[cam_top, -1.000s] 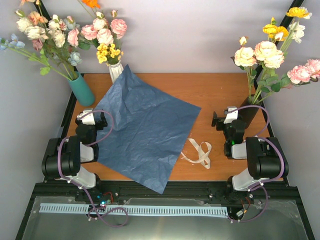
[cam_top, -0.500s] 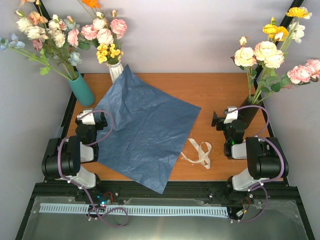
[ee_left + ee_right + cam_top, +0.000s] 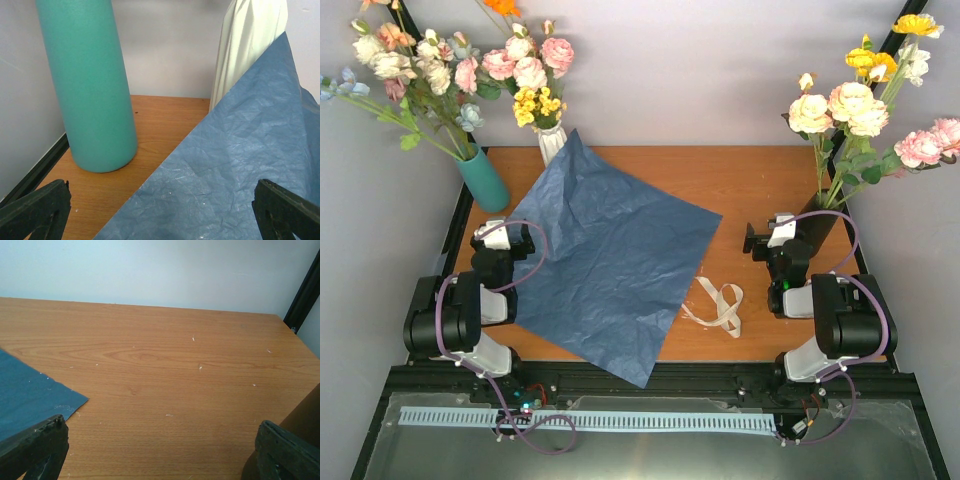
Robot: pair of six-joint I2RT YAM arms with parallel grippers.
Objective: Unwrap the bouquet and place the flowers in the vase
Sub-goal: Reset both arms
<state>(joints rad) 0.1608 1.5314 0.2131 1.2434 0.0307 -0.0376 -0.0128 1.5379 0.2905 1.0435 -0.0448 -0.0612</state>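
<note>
Item: flowers (image 3: 850, 105), pink, cream and yellow, standing in the dark vase (image 3: 817, 228) at the right edge of the desk (image 3: 750, 180), just beside my right pincer (image 3: 160, 442). Long axis: the stems rise from the vase neck and lean toward the far right corner, with blooms uppermost and fanned apart. Handling, as I judge it: light, with thin springy stems and soft heads that would crush. The best hold is low on the gathered stems just above the neck, never on a bloom. The vase looks matte, so likely not slippery, and top-heavy with the bunch leaning. Wrapping: blue paper (image 3: 610, 260) spread flat mid-desk, limp and easily torn. The ribbon (image 3: 717, 305) lies loose beside it. Right pincer: jaws spread wide, holding nothing. Left pincer (image 3: 160, 207): likewise wide and empty, over the paper's left edge.
</note>
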